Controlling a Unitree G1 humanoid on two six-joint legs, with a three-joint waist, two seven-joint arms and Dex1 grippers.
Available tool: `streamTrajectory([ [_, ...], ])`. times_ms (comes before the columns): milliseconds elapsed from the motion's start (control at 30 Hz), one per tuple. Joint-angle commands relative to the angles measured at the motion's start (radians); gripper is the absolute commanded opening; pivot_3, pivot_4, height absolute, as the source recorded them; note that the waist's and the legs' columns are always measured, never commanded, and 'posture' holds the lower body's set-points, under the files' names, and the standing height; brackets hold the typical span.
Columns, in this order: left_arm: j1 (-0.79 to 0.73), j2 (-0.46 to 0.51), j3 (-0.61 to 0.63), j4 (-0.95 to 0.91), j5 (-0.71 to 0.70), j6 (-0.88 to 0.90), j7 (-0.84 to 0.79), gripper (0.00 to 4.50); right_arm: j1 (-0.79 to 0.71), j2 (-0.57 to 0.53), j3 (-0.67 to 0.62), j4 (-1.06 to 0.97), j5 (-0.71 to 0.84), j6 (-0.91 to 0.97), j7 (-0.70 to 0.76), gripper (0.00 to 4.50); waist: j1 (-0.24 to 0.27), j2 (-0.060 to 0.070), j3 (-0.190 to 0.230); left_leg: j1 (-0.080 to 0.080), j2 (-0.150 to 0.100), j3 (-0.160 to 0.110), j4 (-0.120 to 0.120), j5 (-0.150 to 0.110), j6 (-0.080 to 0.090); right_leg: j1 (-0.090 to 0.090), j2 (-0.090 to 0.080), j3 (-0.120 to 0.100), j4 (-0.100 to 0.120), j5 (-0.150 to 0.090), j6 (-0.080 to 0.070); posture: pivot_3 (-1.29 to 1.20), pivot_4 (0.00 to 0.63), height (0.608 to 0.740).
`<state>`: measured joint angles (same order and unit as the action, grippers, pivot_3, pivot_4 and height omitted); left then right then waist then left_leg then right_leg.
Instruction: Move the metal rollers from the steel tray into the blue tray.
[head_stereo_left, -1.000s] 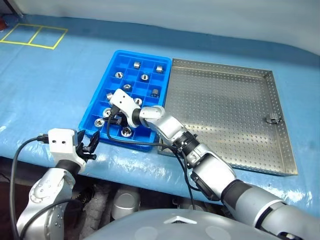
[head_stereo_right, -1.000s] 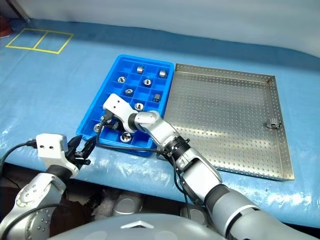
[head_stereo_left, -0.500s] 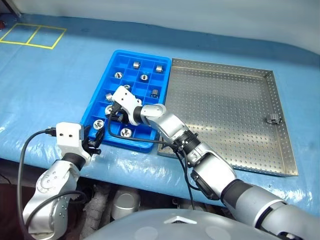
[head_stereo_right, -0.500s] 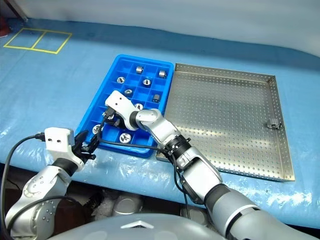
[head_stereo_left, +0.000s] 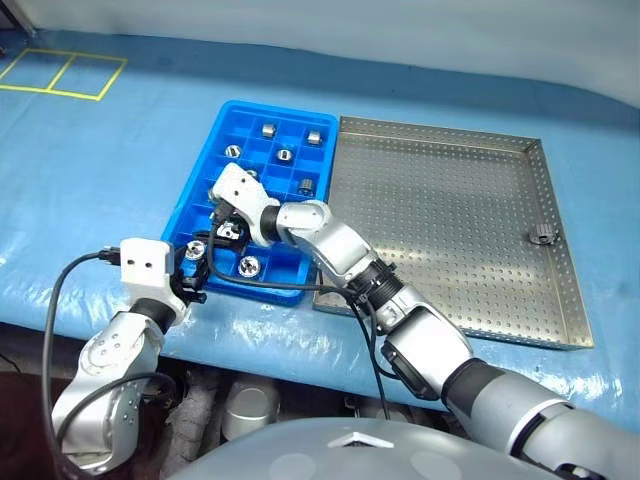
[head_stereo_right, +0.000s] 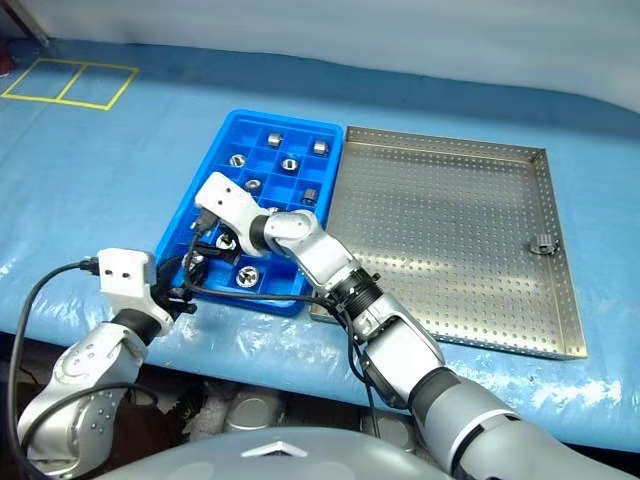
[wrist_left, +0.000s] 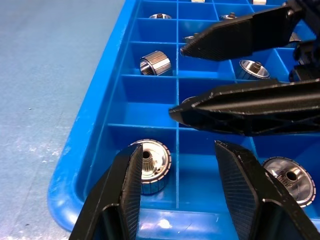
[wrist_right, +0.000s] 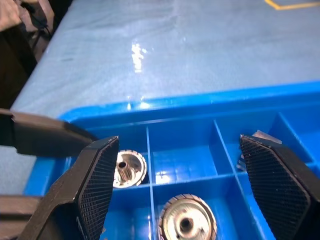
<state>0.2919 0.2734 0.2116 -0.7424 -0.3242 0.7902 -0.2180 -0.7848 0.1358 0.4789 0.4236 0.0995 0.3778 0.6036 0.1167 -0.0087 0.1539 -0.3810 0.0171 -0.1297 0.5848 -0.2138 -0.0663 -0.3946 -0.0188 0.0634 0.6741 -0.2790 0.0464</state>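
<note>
Blue tray (head_stereo_left: 212, 170), right claw (head_stereo_left: 222, 225) spread above

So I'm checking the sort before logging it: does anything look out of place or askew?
One metal roller sits alone in the steel tray, by its right rim. In the blue tray one roller lies on its side while the roller nearest the left end effector stands upright. Nothing looks spilled or damaged.

Rollers (wrist_left: 152, 159) in blue tray (wrist_left: 100, 135) compartments
</note>
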Motion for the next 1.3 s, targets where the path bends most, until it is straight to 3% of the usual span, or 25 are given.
streamTrajectory([
  [33, -0.028, 0.010, -0.034, 0.020, 0.002, -0.016, -0.009, 2.49, -0.014, 0.033, 0.009, -0.210, 0.023, 0.051, 0.035, 4.08, -0.008, 0.000, 0.000, 0.000, 0.000, 0.000, 0.000, 0.000, 0.000, 0.000, 0.000, 0.000, 0.000, 0.000, 0.000, 0.28, 0.150, 0.740],
  [100, -0.052, 0.012, -0.052, 0.036, -0.001, -0.016, -0.013, 2.49, 0.000, -0.010, 0.026, -0.291, 0.013, 0.094, 0.051, 4.08, -0.016, 0.000, 0.000, 0.000, 0.000, 0.000, 0.000, 0.000, 0.000, 0.000, 0.000, 0.000, 0.000, 0.000, 0.000, 0.26, 0.150, 0.740],
  [200, -0.084, 0.017, -0.079, 0.066, 0.001, -0.025, -0.022, 2.49, 0.033, -0.062, 0.047, -0.403, 0.008, 0.155, 0.074, 3.51, -0.023, 0.000, 0.000, 0.000, 0.000, 0.000, 0.001, 0.000, -0.001, 0.001, -0.001, -0.001, -0.001, 0.000, 0.000, 0.21, 0.150, 0.740],
  [333, -0.119, 0.027, -0.098, 0.105, 0.002, -0.033, -0.037, 2.49, 0.063, -0.098, 0.078, -0.488, 0.001, 0.206, 0.084, 2.26, -0.049, 0.001, 0.000, 0.000, 0.000, 0.000, 0.001, 0.000, -0.002, 0.001, -0.001, -0.001, -0.001, 0.000, 0.001, 0.18, 0.150, 0.740],
  [600, -0.165, 0.047, -0.113, 0.128, -0.036, -0.039, -0.095, 2.49, 0.107, -0.172, 0.110, -0.538, -0.059, 0.236, 0.062, 2.26, -0.067, 0.002, 0.001, 0.000, -0.001, -0.004, 0.002, 0.003, -0.006, 0.003, -0.002, -0.004, -0.001, 0.001, 0.004, 0.14, 0.150, 0.740],
  [733, -0.146, 0.043, -0.086, 0.026, -0.240, 0.002, -0.224, 2.49, 0.145, -0.211, 0.097, -0.576, -0.066, 0.266, 0.050, 2.26, -0.084, 0.001, 0.001, 0.000, -0.002, -0.004, 0.005, 0.003, -0.006, 0.004, -0.002, -0.004, -0.001, 0.002, 0.006, 0.13, 0.150, 0.740],
  [967, -0.098, 0.178, 0.037, -0.170, -0.533, 0.076, -0.268, 2.49, 0.203, -0.232, 0.071, -0.585, -0.068, 0.303, 0.012, 2.26, -0.134, 0.001, 0.002, -0.003, 0.002, -0.004, 0.003, 0.002, -0.005, 0.001, -0.001, -0.006, 0.000, 0.000, 0.003, 0.12, 0.150, 0.740],
  [1300, -0.175, 0.242, 0.172, -0.064, -0.523, 0.017, -0.178, 2.49, 0.258, -0.218, 0.062, -0.504, -0.080, 0.311, -0.035, 2.26, -0.132, 0.000, 0.003, -0.002, 0.002, -0.003, 0.005, 0.002, -0.005, 0.002, 0.000, -0.006, 0.000, 0.000, 0.003, 0.12, 0.150, 0.740],
])
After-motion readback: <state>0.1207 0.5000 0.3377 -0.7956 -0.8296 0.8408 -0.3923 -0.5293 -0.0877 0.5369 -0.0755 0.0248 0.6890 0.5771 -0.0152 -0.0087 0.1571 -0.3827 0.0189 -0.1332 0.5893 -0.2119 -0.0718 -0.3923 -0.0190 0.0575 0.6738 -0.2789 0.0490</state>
